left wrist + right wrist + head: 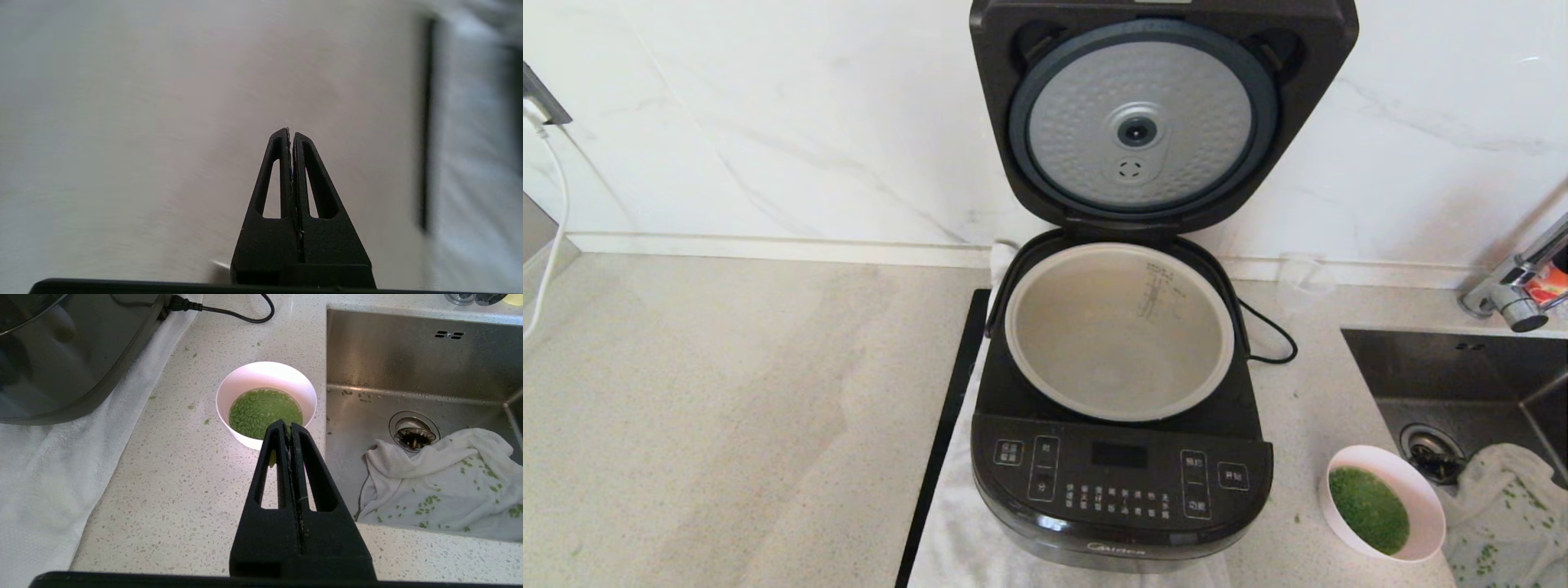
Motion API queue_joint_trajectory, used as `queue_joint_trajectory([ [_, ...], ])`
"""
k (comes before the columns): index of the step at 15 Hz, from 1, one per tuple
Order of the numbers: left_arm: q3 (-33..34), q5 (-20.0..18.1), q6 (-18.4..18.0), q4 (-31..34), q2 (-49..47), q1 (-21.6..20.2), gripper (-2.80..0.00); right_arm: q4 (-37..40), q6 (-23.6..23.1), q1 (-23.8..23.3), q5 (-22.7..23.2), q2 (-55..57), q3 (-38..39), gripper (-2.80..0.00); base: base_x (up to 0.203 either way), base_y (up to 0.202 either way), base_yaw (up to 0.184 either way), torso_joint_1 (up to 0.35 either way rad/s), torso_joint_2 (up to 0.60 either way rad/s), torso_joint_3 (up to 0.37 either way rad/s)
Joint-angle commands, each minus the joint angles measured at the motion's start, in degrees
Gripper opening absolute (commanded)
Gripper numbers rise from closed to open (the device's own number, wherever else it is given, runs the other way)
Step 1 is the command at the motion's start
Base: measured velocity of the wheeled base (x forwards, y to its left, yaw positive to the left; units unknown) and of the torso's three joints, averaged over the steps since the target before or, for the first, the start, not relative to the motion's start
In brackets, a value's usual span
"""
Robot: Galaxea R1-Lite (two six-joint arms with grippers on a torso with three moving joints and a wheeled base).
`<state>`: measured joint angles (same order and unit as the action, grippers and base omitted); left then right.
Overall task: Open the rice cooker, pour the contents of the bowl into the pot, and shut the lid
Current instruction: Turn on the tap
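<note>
My rice cooker sits on a white towel spread over the speckled stone counter. It is a glossy black rounded square, with its button panel and small dark display facing me. The lid stands up on its rear hinge against the marbled wall, its underside turned towards me: a dimpled silver inner plate ringed by a dark gasket, with a round vent at the centre. Below it the pot lies uncovered, a round pale grey-beige metal shell with a light rim and printed measuring marks on the far inner wall. A black power cord loops off the cooker's right rear side.

The bowl stands upright on the counter to the right of the cooker, well apart from it and just beside the edge of the steel sink. It is small and round, white outside, and holds the contents of the bowl: small bright green bits in a level layer. A few green specks lie scattered on the counter around it. In the sink a crumpled white cloth flecked with the same green lies beside the drain.

My right gripper hangs above the counter on the near side of the bowl, fingers pressed together, holding nothing. My left gripper hangs over bare counter left of the towel, its fingers likewise pressed together.
</note>
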<state>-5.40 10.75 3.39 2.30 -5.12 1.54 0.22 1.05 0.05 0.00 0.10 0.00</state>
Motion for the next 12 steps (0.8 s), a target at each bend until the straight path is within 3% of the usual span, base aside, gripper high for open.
queue_joint_trajectory([
  [1, 1.85, -13.89, 0.21, 2.96, 5.1, -0.31, -2.8, -0.03, 0.02, 0.04, 0.0, -0.01, 0.0, -2.8, 0.0, 0.0, 0.0, 0.0, 0.0, 0.0],
  [2, 1.75, -17.35, -0.73, 3.37, 5.19, -0.34, -2.8, -0.04, 0.01, 0.04, 0.0, -0.01, 0.0, -2.8, 0.0, 0.0, 0.0, 0.0, 0.0, 0.0],
  [4, 1.71, -19.33, -5.39, 3.24, 5.21, -0.39, -2.8, -0.04, 0.01, -0.03, 0.0, -0.01, 0.0, -2.8, 0.0, 0.0, 0.0, 0.0, 0.0, 0.0],
  [5, 1.62, -19.26, -5.19, 3.52, 5.27, -0.39, -2.8, 0.01, 0.01, -0.05, 0.0, -0.01, 0.0, -2.8, 0.0, 0.0, 0.0, 0.0, 0.0, 0.0],
  [8, 2.73, -11.74, -9.23, 3.27, 5.3, -0.39, -2.8, 0.05, 0.01, 0.04, 0.0, 0.08, 0.0, -2.8, 0.0, 0.0, 0.0, 0.0, 0.0, 0.0],
  [12, 3.34, -13.04, -10.24, 4.11, 5.17, -0.57, -2.8, 0.05, 0.01, 0.0, 0.0, 0.02, 0.0, -2.8, 0.0, 0.0, 0.0, 0.0, 0.0, 0.0],
])
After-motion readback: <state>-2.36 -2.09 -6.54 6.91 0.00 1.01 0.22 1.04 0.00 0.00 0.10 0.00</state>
